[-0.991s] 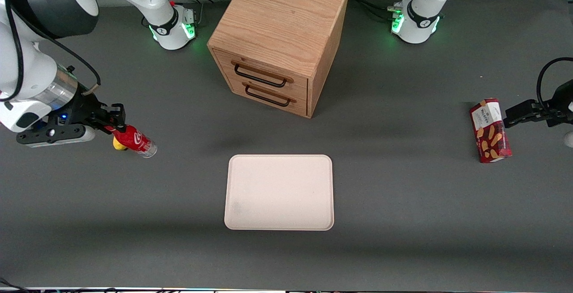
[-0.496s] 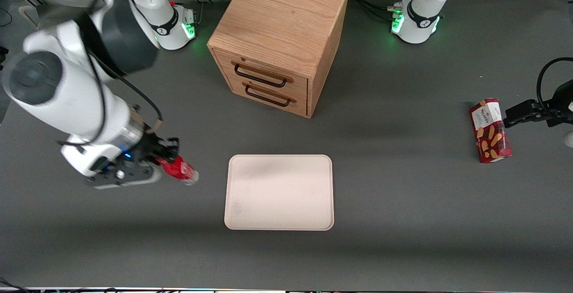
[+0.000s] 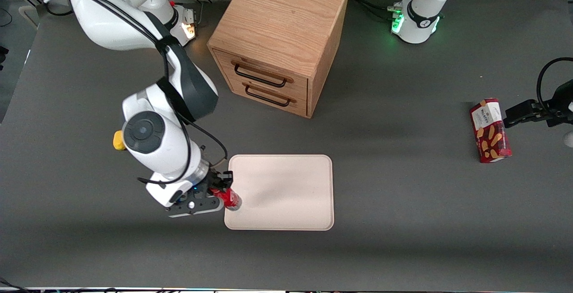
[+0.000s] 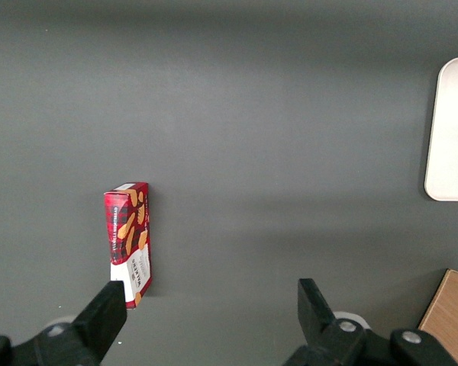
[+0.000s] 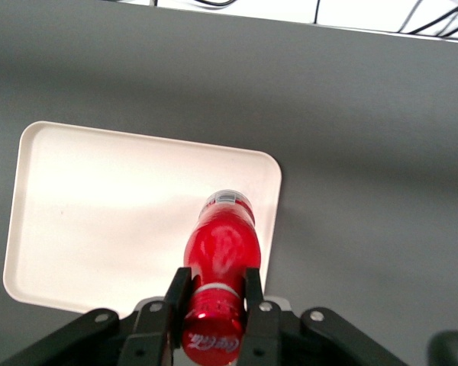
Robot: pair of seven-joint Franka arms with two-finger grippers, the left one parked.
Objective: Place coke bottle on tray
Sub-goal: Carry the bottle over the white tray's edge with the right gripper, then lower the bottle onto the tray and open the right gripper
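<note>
My right gripper [image 3: 218, 190] is shut on the neck of the tiny red coke bottle [image 3: 228, 199], which tilts with its clear base over the working-arm-side edge of the cream-white tray [image 3: 286, 190]. In the right wrist view the gripper [image 5: 214, 293] clamps the bottle [image 5: 221, 248] just under its red cap, and the bottle hangs above the tray [image 5: 99, 221] close to its rim. The tray also shows in the left wrist view [image 4: 452, 130].
A wooden two-drawer cabinet [image 3: 282, 37] stands farther from the front camera than the tray. A small yellow lump [image 3: 117, 140] lies beside the working arm. A red snack box [image 3: 489, 130] lies toward the parked arm's end of the table; it also shows in the left wrist view [image 4: 128, 240].
My gripper has carried the bottle from the working arm's end of the table toward the tray and nearer the front camera; the bottle now overlaps the tray's edge. The yellow lump is uncovered.
</note>
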